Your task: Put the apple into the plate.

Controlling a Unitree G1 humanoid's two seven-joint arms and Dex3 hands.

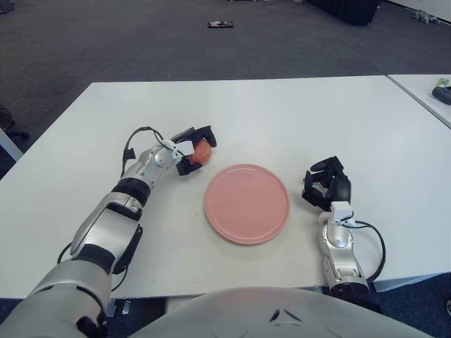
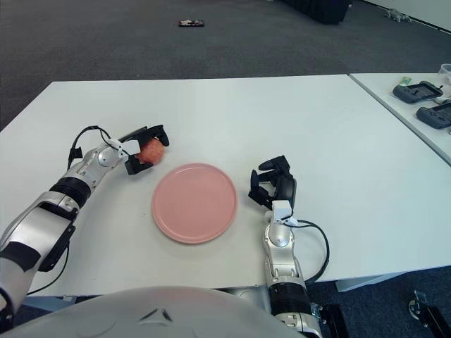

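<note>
The counter (image 1: 282, 120) has a smooth, matt white top that looks like laminate. The plate (image 1: 246, 203) is pink, smooth and only faintly glossy, like plastic or glazed ware. The apple (image 1: 203, 151) has a smooth orange-red skin with a slight sheen. The left hand (image 1: 192, 148) and right hand (image 1: 325, 184) have matt black plastic fingers, and the forearms behind them wear silvery metallic-looking shells. The floor (image 1: 176, 49) is dark, rough carpet.

Silver-grey jointed arms with black bands, black three-finger left hand (image 1: 192, 146) and right hand (image 1: 326, 184), black cables looped at wrists.
</note>
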